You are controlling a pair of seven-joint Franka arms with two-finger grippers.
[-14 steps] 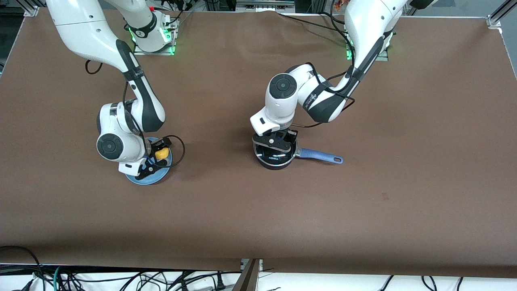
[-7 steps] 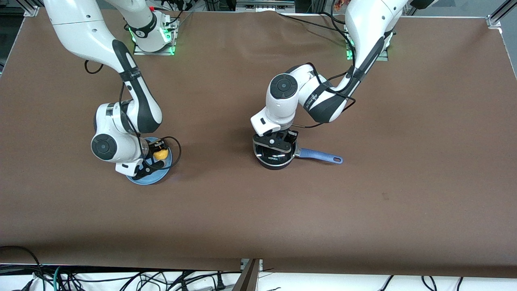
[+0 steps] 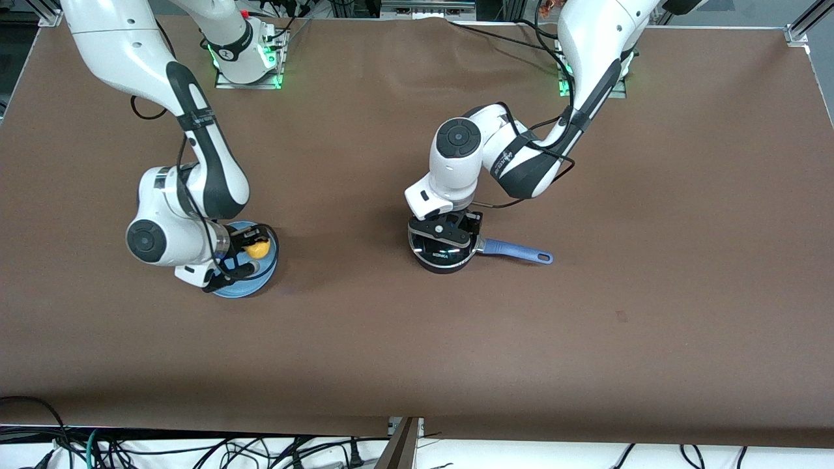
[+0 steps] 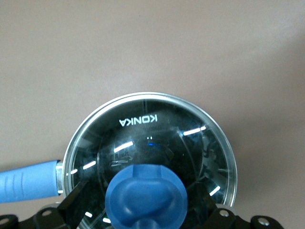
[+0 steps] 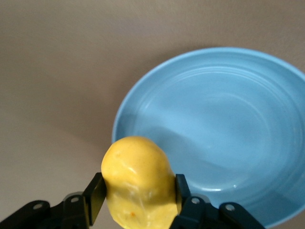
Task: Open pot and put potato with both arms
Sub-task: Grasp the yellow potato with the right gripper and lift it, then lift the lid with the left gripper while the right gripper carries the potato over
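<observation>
A light-blue plate (image 3: pixel 260 281) sits on the brown table (image 3: pixel 417 339).
</observation>
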